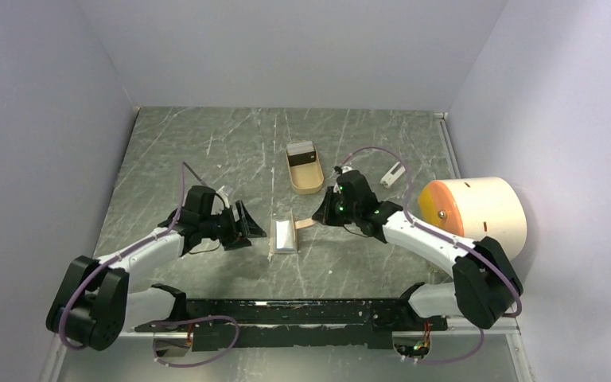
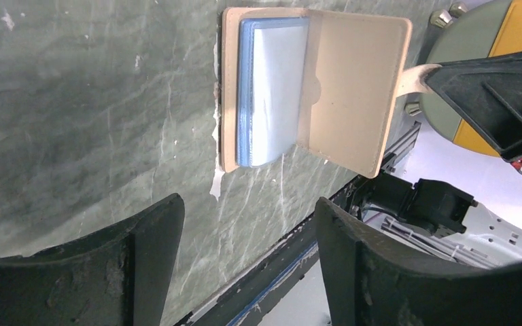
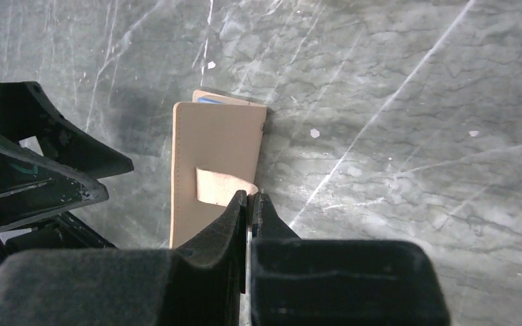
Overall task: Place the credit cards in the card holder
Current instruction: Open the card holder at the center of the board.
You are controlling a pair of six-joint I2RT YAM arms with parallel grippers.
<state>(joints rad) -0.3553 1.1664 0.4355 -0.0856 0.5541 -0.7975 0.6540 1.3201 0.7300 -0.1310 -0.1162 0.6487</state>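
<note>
The right gripper's fingers [image 3: 249,200] are pressed together on the closing tab [image 3: 219,187] of the card holder [image 1: 285,236], pinching it and lifting the tan flap up off the base. The left gripper [image 2: 248,207] stands wide apart with nothing between its fingers, low over the table [image 2: 75,102] just to the left of the holder and pointed at its open side.

The holder lies between the two arms, near the front middle of the table. Its shiny bluish-silver inside [image 2: 272,88] is exposed under the raised flap. Whether any card already sits in there cannot be told from these views.

Farther back, well apart from the holder, is an oblong tan tray [image 1: 318,181]. The flat grey and dark pieces inside it [image 1: 301,151] are probably the credit cards.

By my reading the task is at an early stage. The holder is opened and held ready, no card is in either gripper, and fetching the cards and sliding them in remains to be done.
</note>
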